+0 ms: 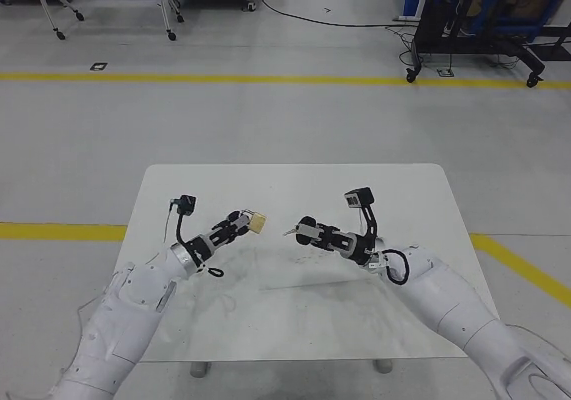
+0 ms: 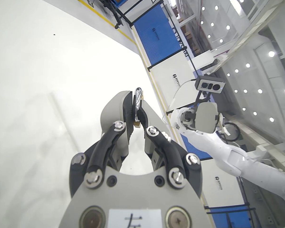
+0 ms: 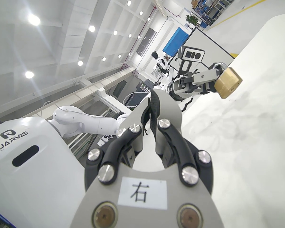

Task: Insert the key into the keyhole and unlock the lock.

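1. Hanging out over the middle of the white table [image 1: 395, 320], the lock [image 1: 255, 222] is sitting in the left gripper [image 1: 237, 225].
2. The left gripper's fingers [image 2: 129, 105] are clamping tight on the silver shackle [image 2: 138, 96]. The brass body is sticking out past the fingertips and pointing toward the other arm.
3. The right gripper [image 1: 303, 230] is hovering just across from it, nose to nose with the lock, close but not touching.
4. Its jaws are squeezing fully together, pads [image 3: 154, 110] pressing flat against each other. A thin pale sliver is poking out of the tip toward the lock, and I'm reading that as the key [image 1: 289, 232].
5. From the right wrist view, the lock [image 3: 228, 83] is facing this arm bottom-first, with the shackle [image 3: 219, 66] tucked between the left gripper's fingers.
6. The key tip and the lock body are staying apart, with a small strip of table showing between them from above.
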Robot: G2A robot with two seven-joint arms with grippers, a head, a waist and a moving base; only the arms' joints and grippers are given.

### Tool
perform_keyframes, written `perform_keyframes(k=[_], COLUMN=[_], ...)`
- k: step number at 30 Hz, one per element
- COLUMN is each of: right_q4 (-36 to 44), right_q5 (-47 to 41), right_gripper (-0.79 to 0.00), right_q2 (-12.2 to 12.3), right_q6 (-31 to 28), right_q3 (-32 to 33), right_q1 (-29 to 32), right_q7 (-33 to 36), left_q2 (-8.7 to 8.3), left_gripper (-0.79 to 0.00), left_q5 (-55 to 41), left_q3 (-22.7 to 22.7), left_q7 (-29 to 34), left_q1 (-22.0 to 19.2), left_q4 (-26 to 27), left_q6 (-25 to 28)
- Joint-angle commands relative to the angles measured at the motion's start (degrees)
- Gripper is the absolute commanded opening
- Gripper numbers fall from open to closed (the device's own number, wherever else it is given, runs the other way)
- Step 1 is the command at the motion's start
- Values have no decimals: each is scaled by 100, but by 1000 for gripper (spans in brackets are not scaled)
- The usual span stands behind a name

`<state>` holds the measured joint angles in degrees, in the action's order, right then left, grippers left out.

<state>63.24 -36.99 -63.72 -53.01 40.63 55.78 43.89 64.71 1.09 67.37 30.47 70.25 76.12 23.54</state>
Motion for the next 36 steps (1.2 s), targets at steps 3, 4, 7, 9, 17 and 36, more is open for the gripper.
perform_keyframes(k=[3, 4, 7, 9, 17, 36], right_q4=[1, 1, 1, 116, -51, -182], right_q5=[3, 3, 3, 25, -390, -638], right_gripper=[-785, -785, -785, -785, -785, -785], right_q2=[2, 2, 2, -22, -417, -730], right_q6=[-3, -3, -3, 193, 184, 591], right_q3=[2, 2, 2, 12, -225, -284], right_q1=[1, 1, 1, 27, -226, -229], right_q7=[-1, -1, -1, -190, -870, -1442], left_q2=[-1, -1, 24, 64, 246, 399], left_gripper=[-785, -785, -785, -785, -785, -785], left_q5=[61, 61, 94, -682, -4333, -5164], left_q3=[3, 3, -68, -106, -232, -291], left_q7=[-9, -9, -204, -5, 2149, 2659], left_q1=[9, 9, 77, 108, -427, -603], left_q4=[11, 11, 146, 145, -974, -1437], left_q6=[-2, -2, -58, 39, -333, -185])
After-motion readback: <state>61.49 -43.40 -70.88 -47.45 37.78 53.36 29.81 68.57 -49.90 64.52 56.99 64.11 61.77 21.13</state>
